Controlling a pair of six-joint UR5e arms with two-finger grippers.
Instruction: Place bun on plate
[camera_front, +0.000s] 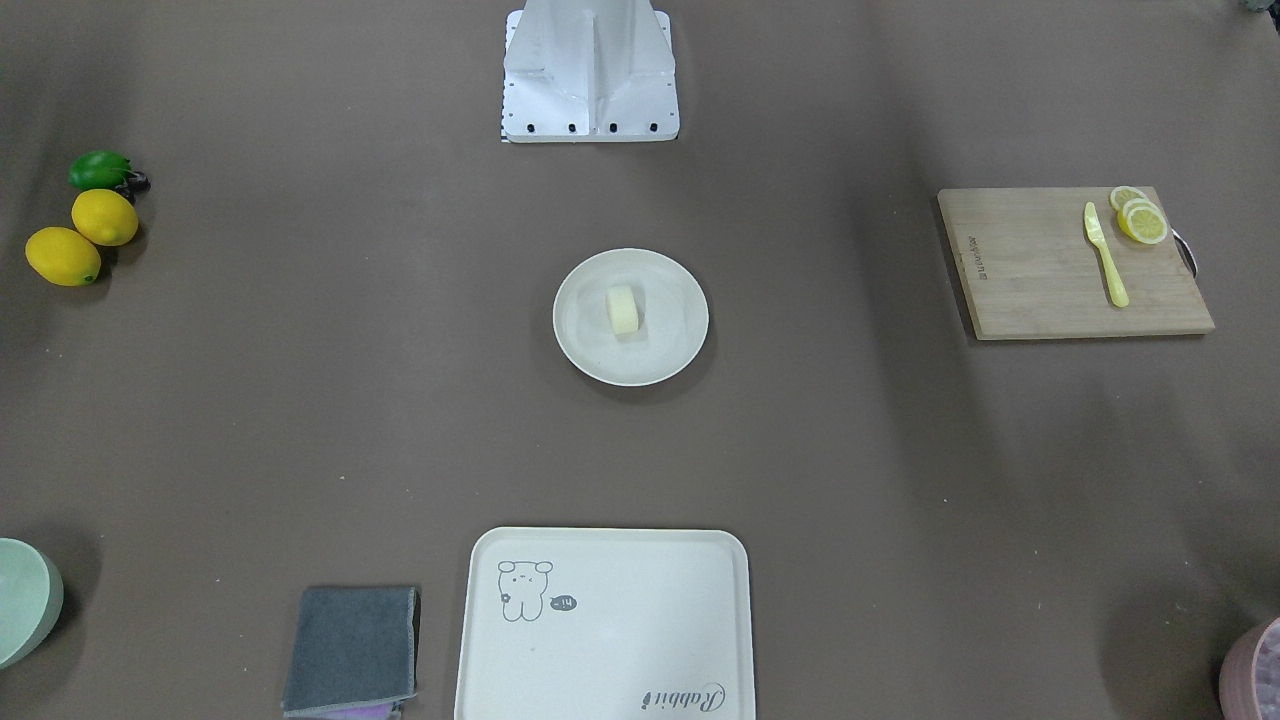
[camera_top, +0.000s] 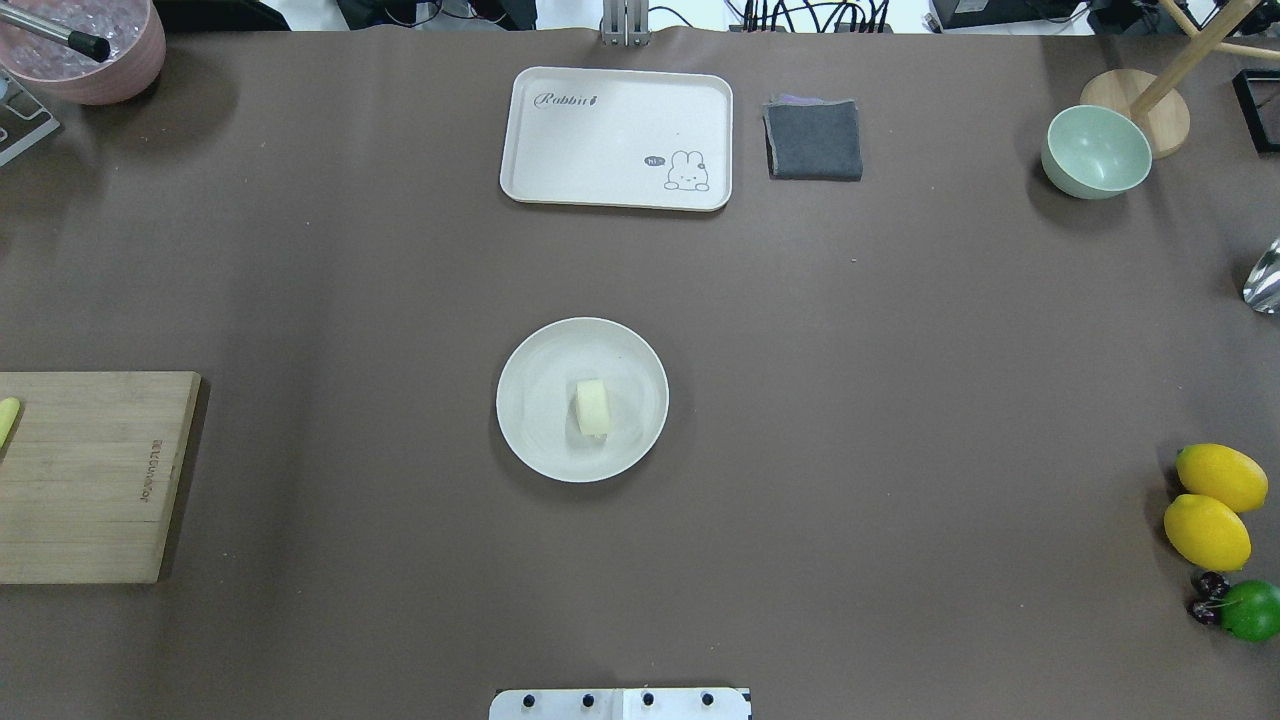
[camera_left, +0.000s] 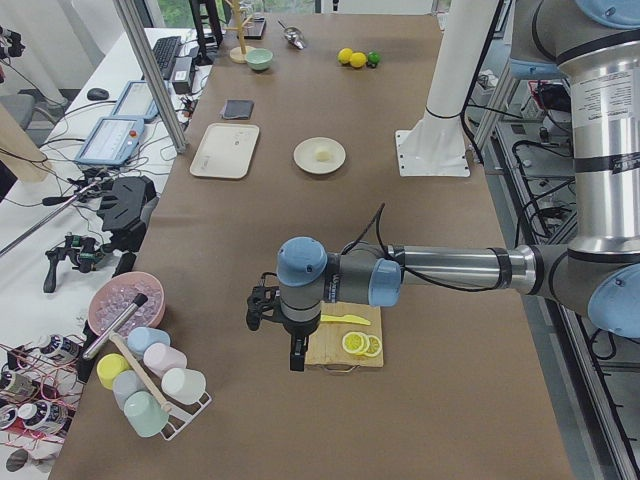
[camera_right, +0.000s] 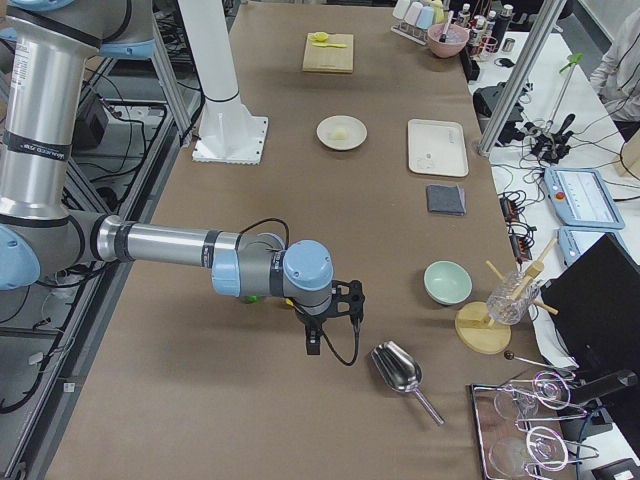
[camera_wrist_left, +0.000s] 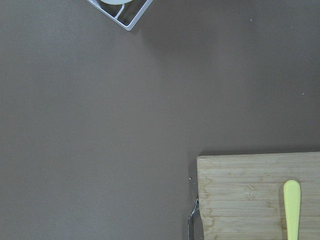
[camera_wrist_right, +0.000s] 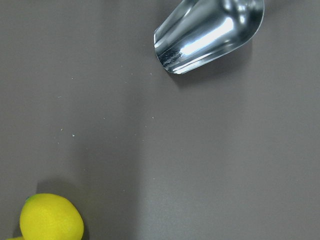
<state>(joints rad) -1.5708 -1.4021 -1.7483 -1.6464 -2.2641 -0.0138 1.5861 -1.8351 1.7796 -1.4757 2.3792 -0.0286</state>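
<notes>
Bun (camera_front: 623, 308) lying right in the middle of the plate (camera_front: 590, 352), at the center of the surface (camera_front: 900, 450). Looks like a finished job. Left gripper (camera_left: 268, 306) far off by the wooden board (camera_left: 322, 352), right gripper (camera_right: 348, 298) far off near the shiny scoop (camera_right: 397, 368): both spread wide open. To end well, hold both arms away, move slowly, and never bump the plate.

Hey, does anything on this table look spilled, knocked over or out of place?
Nothing stands out. The bun sits near the middle of the plate, the lemon slices and yellow knife lie on the cutting board, and the tray and folded grey cloth lie flat.
</notes>
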